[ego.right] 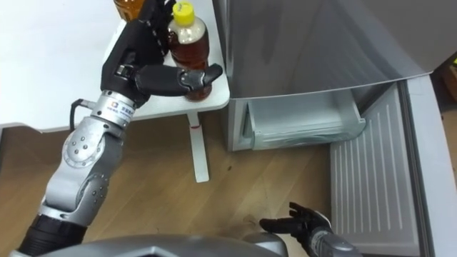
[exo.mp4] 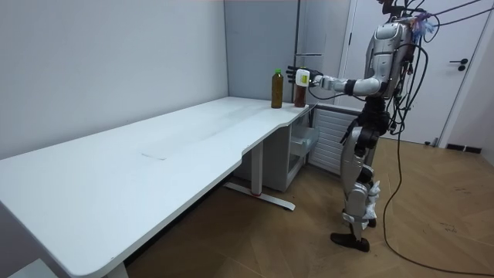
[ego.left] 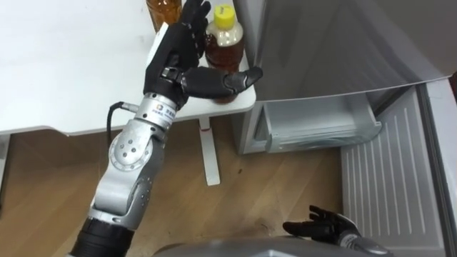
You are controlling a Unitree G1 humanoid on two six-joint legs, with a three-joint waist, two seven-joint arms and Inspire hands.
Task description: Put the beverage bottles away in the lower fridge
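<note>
Supporting surface: white table (ego.left: 71,78); both drinks stand at its corner nearest the fridge, probably staged there for a short carry.
Destination: grey fridge (ego.left: 321,43), just beside the table's end; the robot stands facing both, so one reach serves each.
Access: lower door (ego.left: 389,193) swung wide open, leaving the bottom compartment exposed for loading.
Receptacle: pale drawer (ego.left: 318,125) pulled forward from the lower compartment; it looks empty and ready for bottles.
First drink: yellow-capped bottle (ego.left: 230,44) of amber liquid, upright on the table corner, not yet lifted.
Second drink: second bottle (ego.left: 163,13), also amber, upright just behind the reaching hand, untouched.
Working hand: left hand (ego.left: 187,50), fingers straight beside the yellow-capped bottle, thumb (ego.left: 228,80) stretched across its front low down; the hand brackets the bottle without closing, apparently set for a grasp.
Idle hand: right hand (ego.left: 323,227), low near the open door, fingers relaxed and empty, kept clear of the reach.
</note>
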